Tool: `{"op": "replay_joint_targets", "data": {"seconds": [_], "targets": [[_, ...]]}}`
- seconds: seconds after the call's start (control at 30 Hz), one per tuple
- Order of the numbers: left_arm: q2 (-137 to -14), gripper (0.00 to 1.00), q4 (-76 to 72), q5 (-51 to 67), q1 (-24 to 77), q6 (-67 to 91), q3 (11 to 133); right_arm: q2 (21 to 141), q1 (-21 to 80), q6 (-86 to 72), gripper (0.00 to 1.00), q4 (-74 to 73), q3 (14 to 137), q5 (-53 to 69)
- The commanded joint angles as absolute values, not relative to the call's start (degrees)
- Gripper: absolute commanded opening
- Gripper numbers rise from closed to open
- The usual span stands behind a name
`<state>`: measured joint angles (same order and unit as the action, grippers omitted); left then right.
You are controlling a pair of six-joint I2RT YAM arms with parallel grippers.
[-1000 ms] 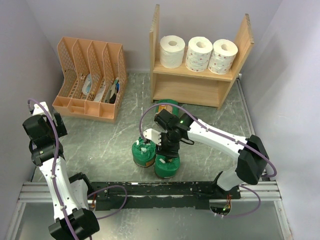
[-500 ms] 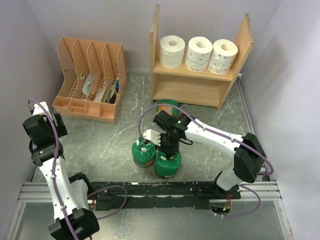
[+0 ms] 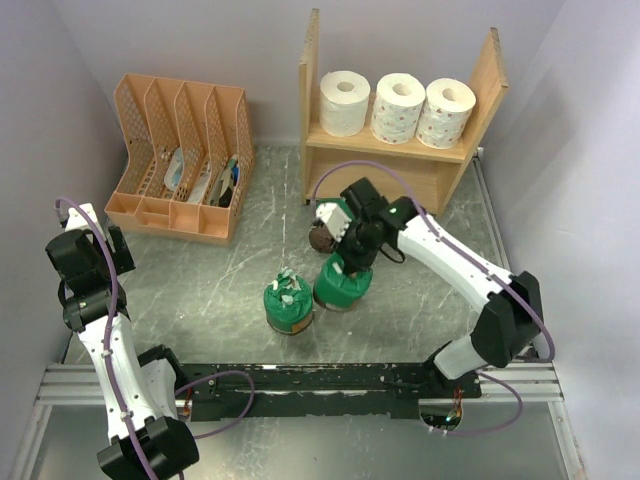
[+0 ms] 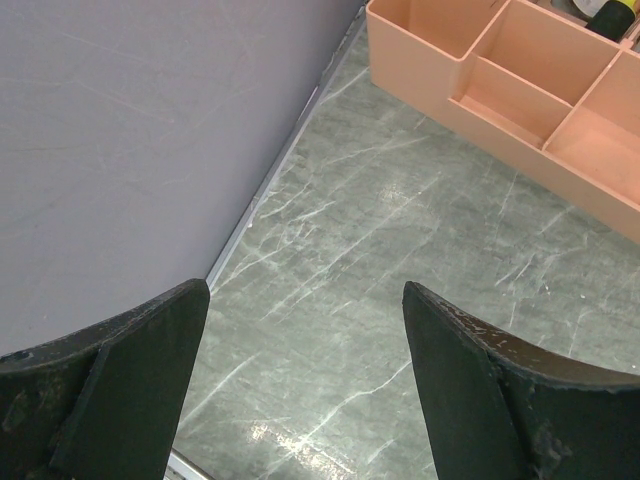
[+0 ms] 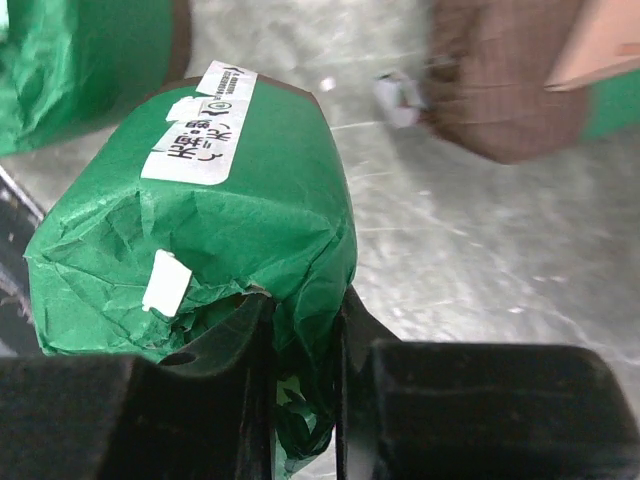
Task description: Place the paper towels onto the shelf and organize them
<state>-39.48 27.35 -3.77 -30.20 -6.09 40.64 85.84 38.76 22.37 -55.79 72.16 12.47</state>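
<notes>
Right gripper point(image 5: 298, 335), fingers pressed together on the crumpled end of a green roll point(image 5: 230, 200), held tilted in front of the shelf point(image 3: 313, 80). Gripped by the end, probably to leave the body free for sliding in. Closer to the shelf's lower opening, a brown-ended roll point(image 3: 322, 238) lying on its side. Farther out from the shelf, a second green roll point(image 3: 289, 306), upright, not yet taken. On the shelf's upper board, three white rolls point(image 3: 399, 108) side by side, so likely the lower board for the green ones. Far left of the shelf, left gripper point(image 4: 300, 380), spread wide, pinching nothing, over the marbled tabletop point(image 4: 400, 230).
</notes>
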Motion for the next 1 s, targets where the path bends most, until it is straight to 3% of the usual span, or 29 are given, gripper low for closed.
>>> {"op": "replay_joint_targets", "data": {"seconds": [0.0,0.2,0.47,0.73,0.97], "targets": [[-39.11,0.91,27.59,-2.80,-30.96,-6.50,41.30,81.38,37.12,17.61,0.00,-57.69,77.87,6.95],[-38.65,0.90,27.42,-2.79,-31.00,-6.50,41.19,75.31,36.84,4.46,0.00,-50.22,75.72,-14.81],[-38.46,0.90,27.51,-2.72,-30.96,-6.59,41.21,71.94,35.44,-13.04,0.00,-50.29,76.95,-31.48],[-38.07,0.90,27.42,-3.16,-31.21,-6.38,41.13,72.81,33.27,-14.65,0.00,-47.11,76.25,-29.34],[-38.75,0.90,27.51,-2.96,-31.36,-6.44,41.31,69.15,27.76,-19.22,0.00,-40.04,70.65,-37.72]]}}
